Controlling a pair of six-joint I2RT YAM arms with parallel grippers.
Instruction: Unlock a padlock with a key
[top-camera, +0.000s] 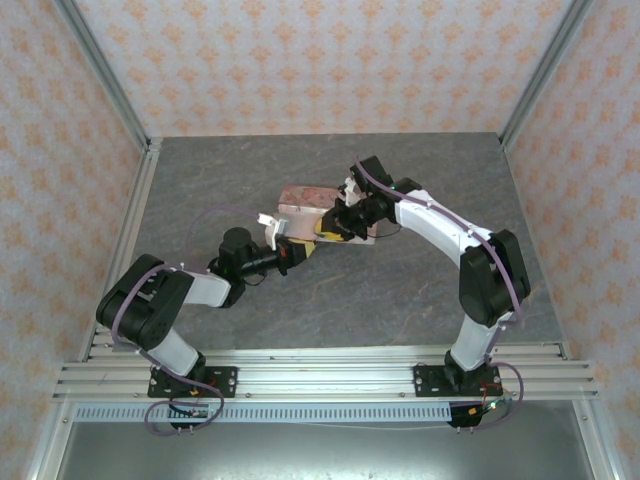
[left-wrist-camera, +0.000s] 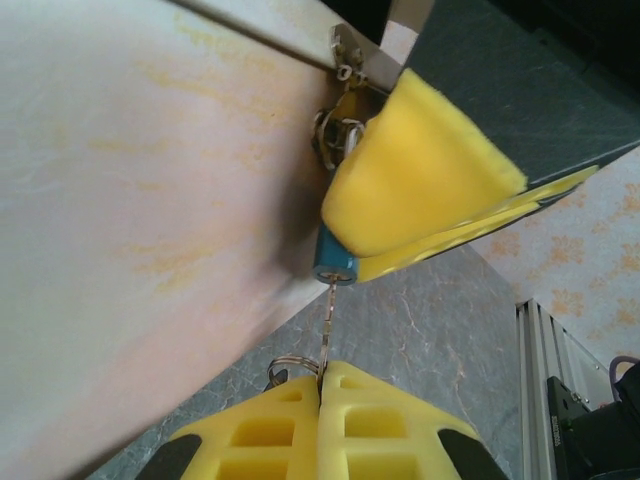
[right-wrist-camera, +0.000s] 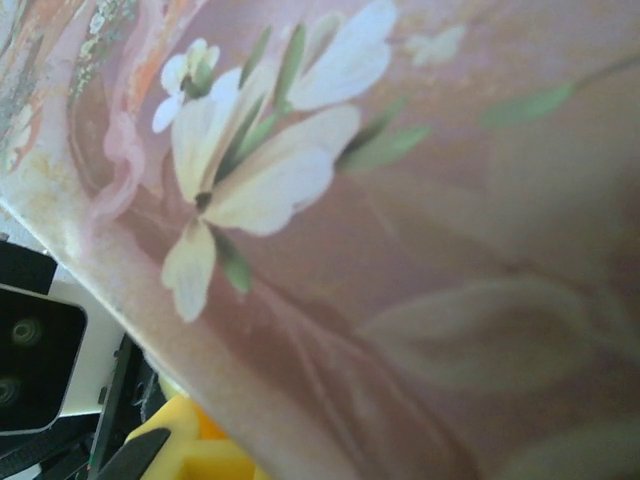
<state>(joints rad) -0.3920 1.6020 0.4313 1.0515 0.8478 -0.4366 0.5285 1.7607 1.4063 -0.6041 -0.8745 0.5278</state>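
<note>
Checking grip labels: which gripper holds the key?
The left gripper, fingers shut on the key at the bottom of its wrist view; the right gripper clamps the padlock instead.

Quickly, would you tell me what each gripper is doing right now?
Left gripper: closed, holding the key.
Right gripper: closed, holding the padlock.

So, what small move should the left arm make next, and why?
Probably roll the left gripper to turn the key: its blade runs straight into the padlock, and the right gripper pinches that padlock, so it should not twist along.
</note>
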